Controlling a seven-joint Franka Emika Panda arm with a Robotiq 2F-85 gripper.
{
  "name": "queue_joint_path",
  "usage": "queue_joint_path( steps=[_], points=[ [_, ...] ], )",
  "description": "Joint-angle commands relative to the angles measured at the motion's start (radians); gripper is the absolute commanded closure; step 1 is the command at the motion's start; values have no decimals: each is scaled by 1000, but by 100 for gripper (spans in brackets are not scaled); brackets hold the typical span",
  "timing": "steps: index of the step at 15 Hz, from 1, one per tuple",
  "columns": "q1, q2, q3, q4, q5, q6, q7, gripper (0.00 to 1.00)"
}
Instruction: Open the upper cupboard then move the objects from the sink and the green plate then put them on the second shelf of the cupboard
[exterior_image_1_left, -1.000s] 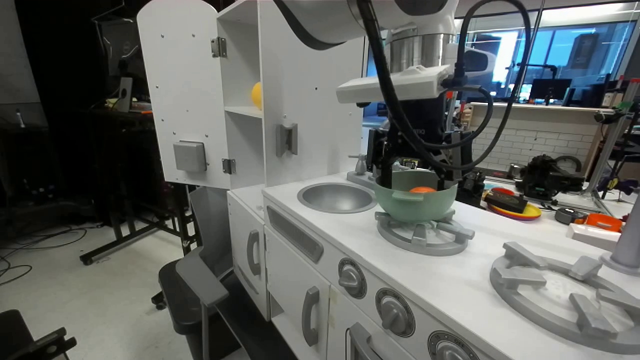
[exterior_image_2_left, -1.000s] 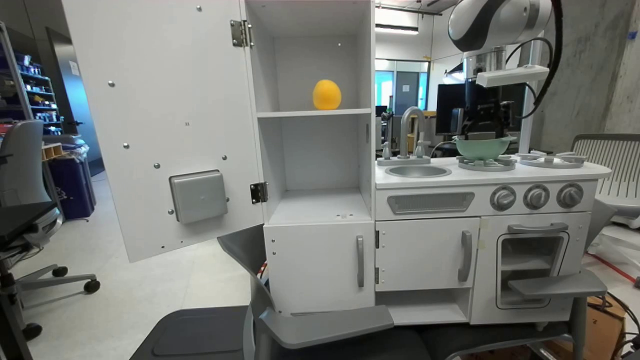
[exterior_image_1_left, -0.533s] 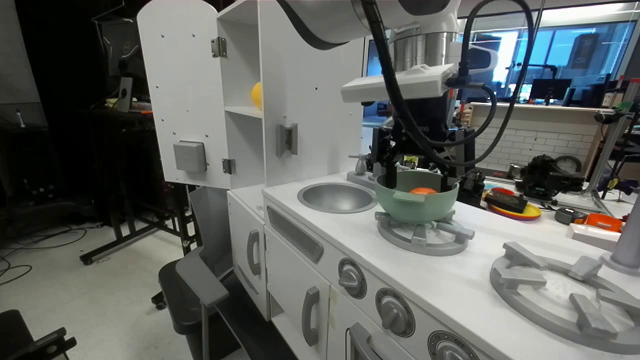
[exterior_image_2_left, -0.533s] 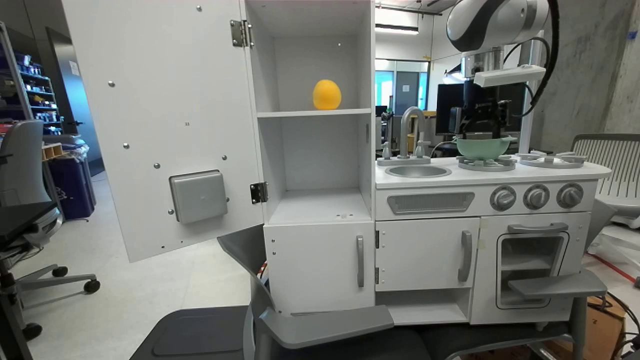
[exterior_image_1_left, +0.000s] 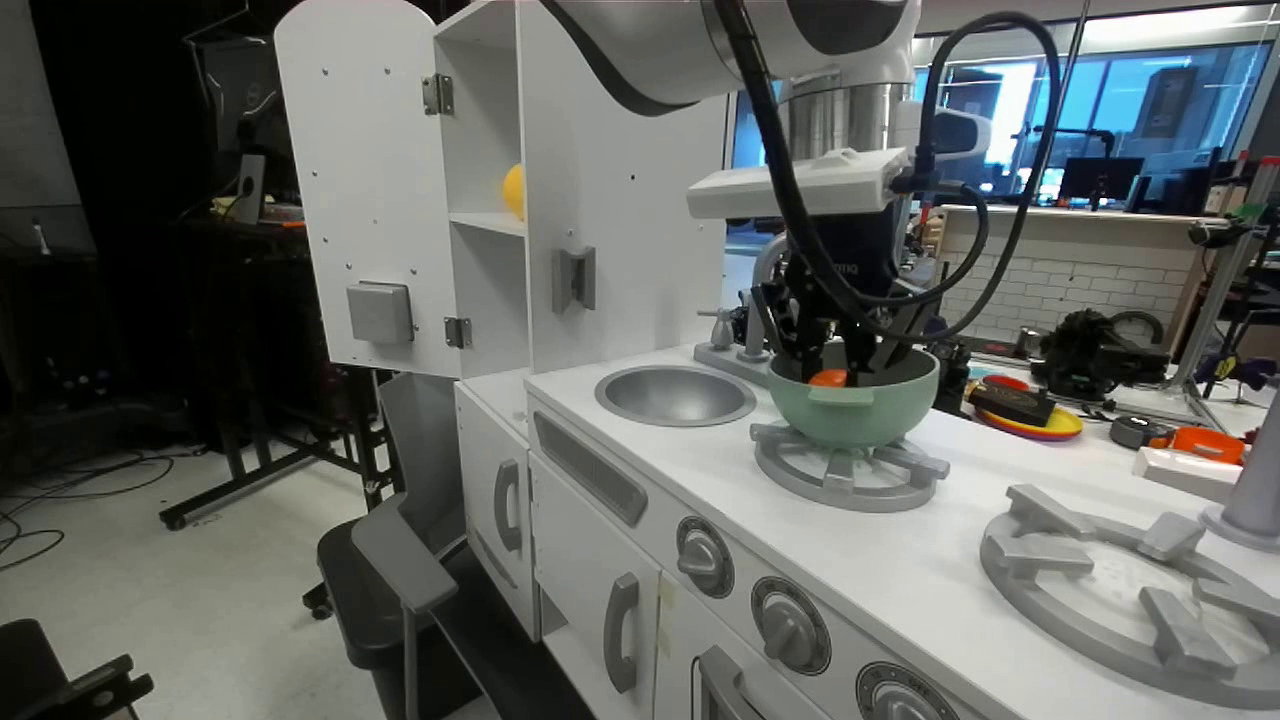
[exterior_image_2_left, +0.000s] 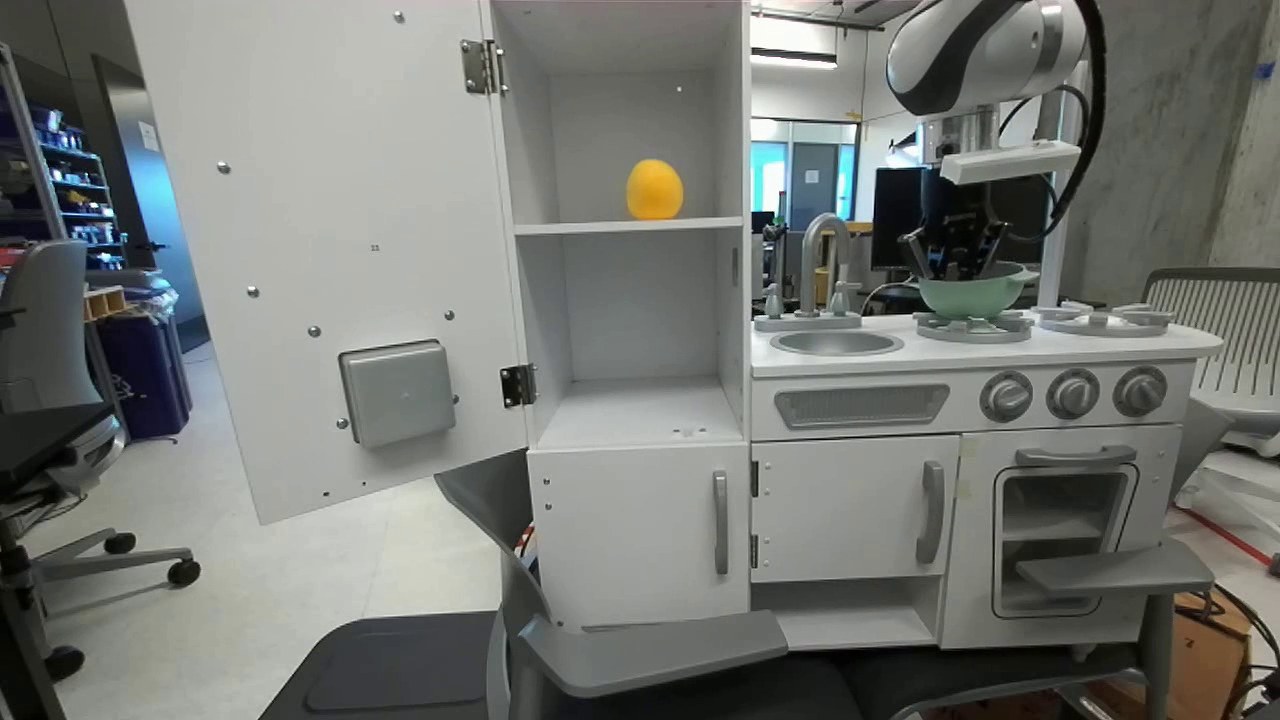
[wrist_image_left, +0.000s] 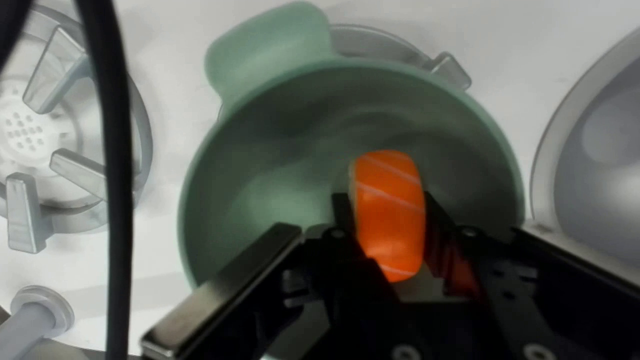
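The upper cupboard (exterior_image_2_left: 320, 230) stands with its door swung wide. A yellow toy piece (exterior_image_2_left: 655, 190) rests on the shelf board (exterior_image_2_left: 627, 227) inside it, partly visible in one exterior view and fully in the other. On the near burner ring sits the green plate (exterior_image_1_left: 850, 415), bowl-like with side handles. Inside the dish, in the wrist view, an orange toy piece (wrist_image_left: 390, 215) with pale stripes stands between the fingers (wrist_image_left: 344, 212), which press on both its sides. My gripper (exterior_image_1_left: 833, 365) reaches down into the dish, shut on that piece. The sink (exterior_image_1_left: 676, 395) beside it holds nothing.
A faucet (exterior_image_2_left: 822, 255) rises behind the sink. One burner ring (exterior_image_1_left: 848, 490) is under the dish and another burner ring (exterior_image_1_left: 1130, 590) lies farther along the counter (exterior_image_1_left: 960, 560). Grey chair arms (exterior_image_2_left: 650, 650) stand in front of the cabinets. A black cable (wrist_image_left: 116, 175) crosses the wrist view.
The jaws have come together from wide apart onto the orange piece. The green dish has shifted slightly to the right in both exterior views. The yellow piece and cupboard door stay put.
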Motion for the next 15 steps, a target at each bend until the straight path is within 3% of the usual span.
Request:
queue_joint_path(
  steps=[1, 6, 11, 15],
  points=[
    [1, 27, -8, 59, 2, -54, -5, 92],
    [-2, -18, -15, 31, -10, -116, -33, 92],
    [-15, -93, -15, -42, -10, -89, -76, 92],
    [-2, -235, -4, -185, -17, -43, -124, 92]
  ],
)
